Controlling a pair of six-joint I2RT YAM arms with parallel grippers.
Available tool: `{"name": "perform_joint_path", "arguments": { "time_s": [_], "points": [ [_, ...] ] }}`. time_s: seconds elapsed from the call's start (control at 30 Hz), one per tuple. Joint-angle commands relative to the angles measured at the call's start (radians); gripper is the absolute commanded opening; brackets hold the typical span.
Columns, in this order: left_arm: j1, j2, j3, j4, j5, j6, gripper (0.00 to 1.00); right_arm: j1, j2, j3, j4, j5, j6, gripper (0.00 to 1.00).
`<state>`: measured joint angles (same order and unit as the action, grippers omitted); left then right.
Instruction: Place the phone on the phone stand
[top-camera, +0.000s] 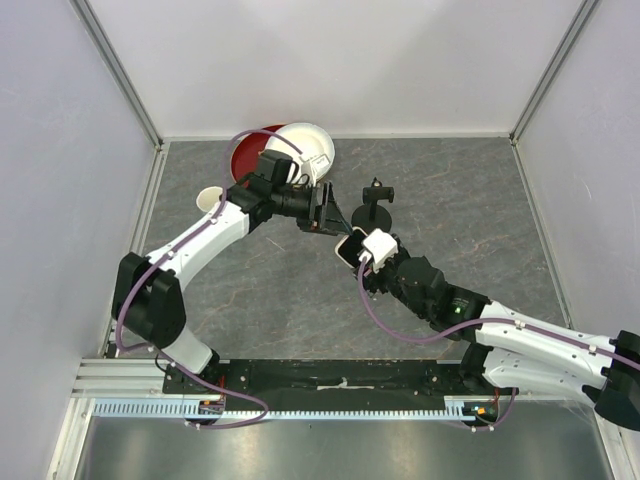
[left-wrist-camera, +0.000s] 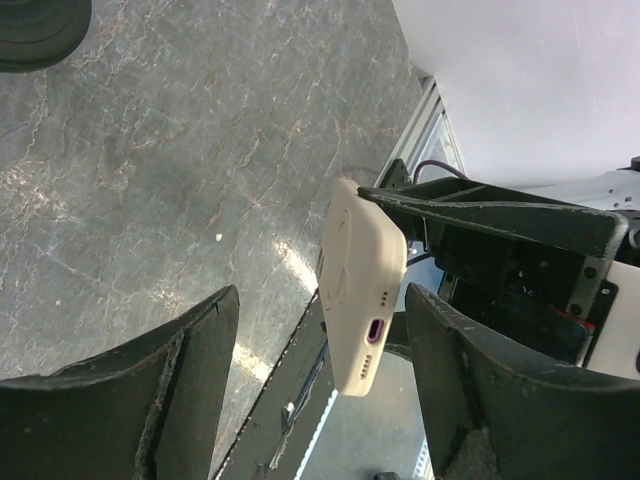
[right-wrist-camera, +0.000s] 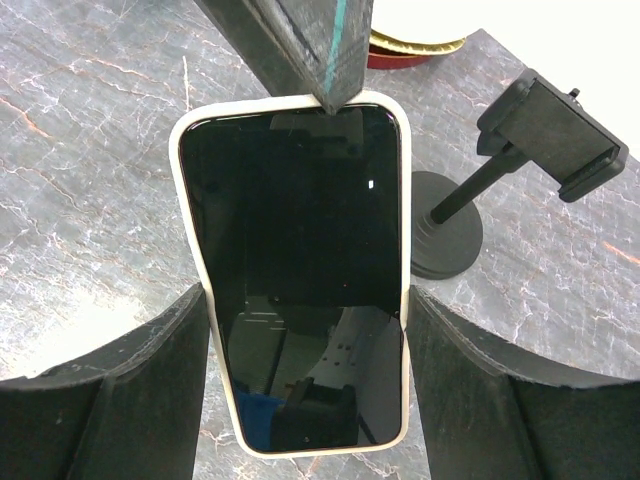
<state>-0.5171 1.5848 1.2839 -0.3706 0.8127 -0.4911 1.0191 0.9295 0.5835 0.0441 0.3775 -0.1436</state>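
Observation:
The phone (right-wrist-camera: 300, 270), black screen with a cream case rim, is held above the table between the fingers of my right gripper (right-wrist-camera: 308, 305), which press on its two long sides. It also shows in the top view (top-camera: 349, 245) and edge-on in the left wrist view (left-wrist-camera: 360, 290). My left gripper (left-wrist-camera: 322, 300) is open, and its fingers straddle the phone's port end with a clear gap on one side only. One left finger (right-wrist-camera: 320, 50) sits at the phone's far edge. The black phone stand (right-wrist-camera: 450, 235), with disc base, post and bracket, stands empty just right of the phone, and shows in the top view (top-camera: 375, 207).
A red plate (top-camera: 250, 155) and a white bowl (top-camera: 308, 145) sit at the back by the left arm. A small white cup (top-camera: 208, 197) stands at the left. White walls enclose the grey marbled table (top-camera: 470, 200).

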Motion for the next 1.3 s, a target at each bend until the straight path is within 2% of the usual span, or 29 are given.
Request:
{"name": "perform_joint_path", "arguments": {
  "time_s": [0.0, 0.07, 0.17, 0.2, 0.27, 0.3, 0.33, 0.37, 0.4, 0.47, 0.5, 0.63, 0.77, 0.87, 0.9, 0.97, 1.13, 1.17, 1.2, 1.27],
  "points": [
    [-0.049, 0.024, 0.045, -0.014, 0.014, 0.068, 0.72, 0.003, -0.032, 0.009, 0.112, -0.014, -0.031, 0.00],
    [-0.073, 0.043, 0.048, -0.034, 0.002, 0.091, 0.69, 0.003, -0.029, 0.019, 0.123, -0.015, -0.037, 0.00],
    [-0.096, 0.070, 0.071, -0.063, -0.004, 0.106, 0.52, 0.003, -0.018, 0.045, 0.117, -0.025, -0.042, 0.00],
    [-0.098, 0.073, 0.072, -0.067, -0.006, 0.109, 0.40, 0.003, -0.015, 0.052, 0.114, -0.028, -0.042, 0.00],
    [-0.098, 0.078, 0.077, -0.073, -0.017, 0.106, 0.25, 0.003, -0.017, 0.061, 0.102, -0.040, -0.027, 0.00],
    [-0.097, 0.075, 0.086, -0.074, -0.018, 0.105, 0.12, 0.003, -0.018, 0.058, 0.102, -0.043, -0.016, 0.01],
    [-0.097, 0.067, 0.086, -0.077, -0.021, 0.100, 0.07, 0.003, -0.021, 0.055, 0.100, -0.051, 0.011, 0.09],
    [-0.097, 0.041, 0.083, -0.062, -0.030, 0.098, 0.02, 0.004, -0.021, 0.044, 0.100, -0.051, 0.030, 0.22],
    [-0.097, 0.029, 0.068, -0.054, -0.065, 0.098, 0.02, 0.003, -0.023, 0.033, 0.108, -0.048, 0.051, 0.59],
    [-0.095, 0.003, 0.061, -0.057, -0.122, 0.114, 0.02, 0.001, -0.015, 0.009, 0.120, -0.022, 0.108, 0.89],
    [-0.093, -0.021, 0.064, -0.063, -0.176, 0.121, 0.02, 0.001, -0.003, 0.004, 0.122, -0.019, 0.122, 0.98],
    [-0.075, -0.120, 0.040, -0.038, -0.329, 0.135, 0.02, -0.008, 0.045, 0.002, 0.096, -0.019, 0.225, 0.98],
    [-0.038, -0.279, -0.067, 0.074, -0.449, 0.111, 0.02, -0.088, 0.063, -0.040, 0.083, -0.023, 0.378, 0.98],
    [-0.034, -0.408, -0.171, 0.203, -0.533, 0.103, 0.02, -0.198, 0.017, -0.138, 0.193, -0.155, 0.519, 0.98],
    [-0.034, -0.434, -0.191, 0.234, -0.546, 0.100, 0.02, -0.220, 0.002, -0.169, 0.295, -0.254, 0.588, 0.98],
    [-0.034, -0.477, -0.227, 0.295, -0.535, 0.094, 0.02, -0.269, -0.024, -0.249, 0.414, -0.357, 0.636, 0.98],
    [-0.032, -0.487, -0.254, 0.409, -0.341, 0.036, 0.02, -0.283, -0.032, -0.351, 0.790, -0.549, 0.781, 0.98],
    [-0.032, -0.487, -0.271, 0.455, -0.310, 0.022, 0.02, -0.283, -0.035, -0.369, 0.857, -0.561, 0.803, 0.97],
    [-0.032, -0.483, -0.281, 0.481, -0.266, 0.010, 0.02, -0.283, -0.035, -0.387, 0.999, -0.575, 0.821, 0.96],
    [-0.032, -0.483, -0.303, 0.550, -0.221, -0.030, 0.02, -0.283, -0.044, -0.451, 1.138, -0.568, 0.870, 0.95]
  ]
}}
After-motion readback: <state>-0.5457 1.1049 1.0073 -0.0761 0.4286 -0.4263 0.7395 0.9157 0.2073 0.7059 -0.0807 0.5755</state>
